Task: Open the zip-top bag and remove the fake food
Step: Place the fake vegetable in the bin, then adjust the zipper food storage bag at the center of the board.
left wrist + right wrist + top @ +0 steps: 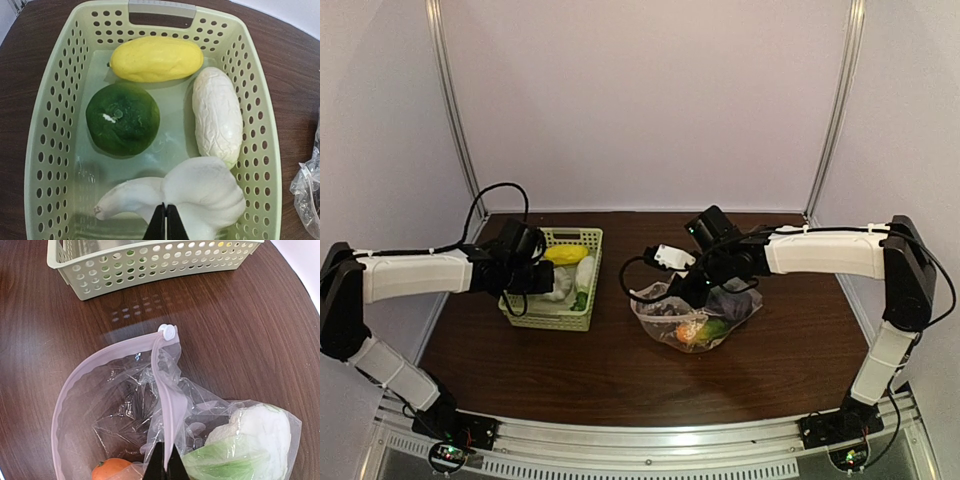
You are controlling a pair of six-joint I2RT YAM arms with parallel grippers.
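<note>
The zip-top bag (115,410) lies open-mouthed on the table, its pale zip strip (169,390) running into my right gripper (166,460), which is shut on the strip. Inside the bag show an orange piece (107,469) and a green-and-white cabbage (250,440); the top view also shows a dark purple eggplant (725,300). My left gripper (166,222) is shut, with nothing between its fingers, just above a white lumpy piece (205,192) in the pale green basket (31,150). Also in the basket are a yellow piece (156,58), a round green one (122,119) and a white oblong one (217,115).
The basket (548,322) stands left of the bag (660,318) on the dark wood table, a short gap between them. The bag's white slider (167,331) sits at the strip's far end. A corner of the bag (307,190) reaches beside the basket's right wall.
</note>
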